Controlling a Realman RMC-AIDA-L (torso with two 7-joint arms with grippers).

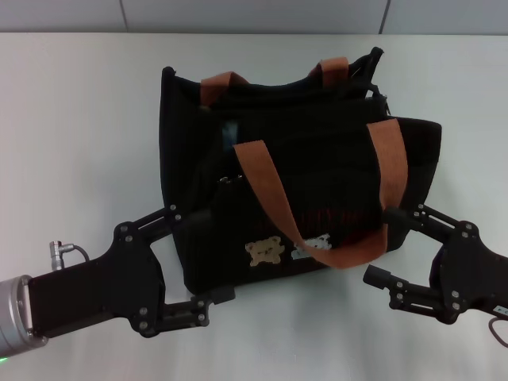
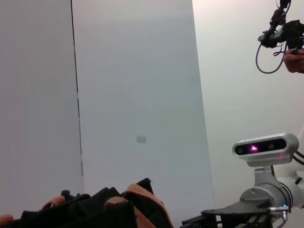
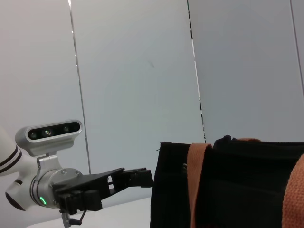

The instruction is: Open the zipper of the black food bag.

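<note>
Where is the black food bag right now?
In the head view the black food bag stands mid-table, straight ahead of the robot, flanked by the open left end effector at its near-left corner and the open right end effector at its near-right corner.

Bright, even overhead light; soft faint shadows on white desk [image 1: 79, 119]; black food bag [image 1: 302, 159] underexposed, detail lost.

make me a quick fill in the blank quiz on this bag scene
1. The black food bag has two handles of ____ webbing.
2. The left gripper sits at the bag's near left corner with its fingers ____.
3. The right gripper is at the bag's near ____ corner, fingers open.

Missing words: orange-brown; open; right
</note>
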